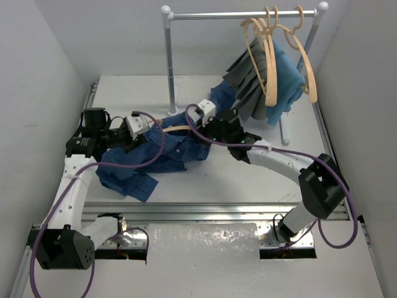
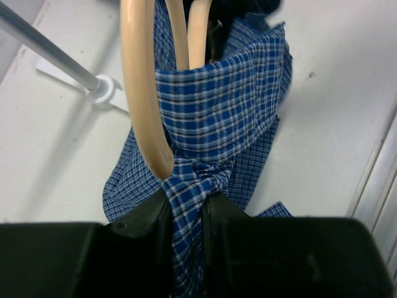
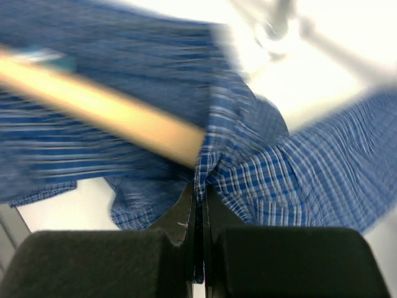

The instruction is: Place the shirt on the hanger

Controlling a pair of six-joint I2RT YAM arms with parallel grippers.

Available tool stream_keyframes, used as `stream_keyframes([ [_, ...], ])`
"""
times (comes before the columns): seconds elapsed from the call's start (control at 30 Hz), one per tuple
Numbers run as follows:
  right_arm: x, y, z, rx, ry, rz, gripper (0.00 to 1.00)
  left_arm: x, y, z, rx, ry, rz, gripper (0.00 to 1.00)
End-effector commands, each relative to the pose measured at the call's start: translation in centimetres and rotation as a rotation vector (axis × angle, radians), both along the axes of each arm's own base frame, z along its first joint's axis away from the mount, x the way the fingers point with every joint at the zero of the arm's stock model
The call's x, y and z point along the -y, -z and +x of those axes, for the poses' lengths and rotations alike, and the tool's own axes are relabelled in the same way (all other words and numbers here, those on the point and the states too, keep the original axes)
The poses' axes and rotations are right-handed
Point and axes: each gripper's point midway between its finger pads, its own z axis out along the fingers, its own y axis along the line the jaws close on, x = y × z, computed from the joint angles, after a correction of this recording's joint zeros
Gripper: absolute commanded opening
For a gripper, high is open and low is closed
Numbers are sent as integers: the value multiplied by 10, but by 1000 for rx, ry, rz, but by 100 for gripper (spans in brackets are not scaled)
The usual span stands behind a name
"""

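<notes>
The dark blue checked shirt (image 1: 158, 155) is held up bunched above the white table between both arms. A pale tan hanger (image 1: 177, 128) lies in it, partly covered by cloth. My left gripper (image 1: 133, 133) is shut on a fold of the shirt (image 2: 186, 211), with the hanger's curved arm (image 2: 144, 93) just beyond the fingertips and cloth draped over it. My right gripper (image 1: 211, 131) is shut on a thin edge of the shirt (image 3: 200, 180), with the hanger's arm (image 3: 111, 112) crossing just beyond it. The right wrist view is blurred.
A metal clothes rail (image 1: 242, 13) stands at the back, its left post (image 1: 169, 62) right behind the shirt. On it hang several tan hangers (image 1: 273, 56), a grey pleated garment (image 1: 251, 84) and a light blue garment (image 1: 286, 77). Side walls close in left and right.
</notes>
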Motion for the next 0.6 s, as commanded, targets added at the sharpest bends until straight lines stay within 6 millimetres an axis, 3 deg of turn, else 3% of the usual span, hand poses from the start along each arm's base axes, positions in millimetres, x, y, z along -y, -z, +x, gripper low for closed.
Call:
stream_keyframes([
  [0.0,-43,-80,-12,325,-137,-36,0,7,-30,26,134,-20,-42,0],
  [0.1,-65,-64,-39,358,-291,-129,0,21,-27,23,137,31,-40,0],
  [0.23,-56,-63,-42,374,-262,-131,0,24,-13,24,123,41,-10,0],
  [0.37,-60,-67,-59,381,-351,-112,0,30,-9,19,113,93,-28,0],
  [0.4,-53,-64,-62,356,-351,-133,19,34,-10,17,117,113,-42,0],
  [0.47,-42,-69,-67,371,-344,-147,41,35,-11,15,114,126,-49,0],
  [0.5,-30,-81,-76,414,-343,-135,51,37,-12,14,126,144,-46,0],
  [0.57,-19,-92,-89,452,-378,-103,55,38,-8,10,120,166,-40,0],
])
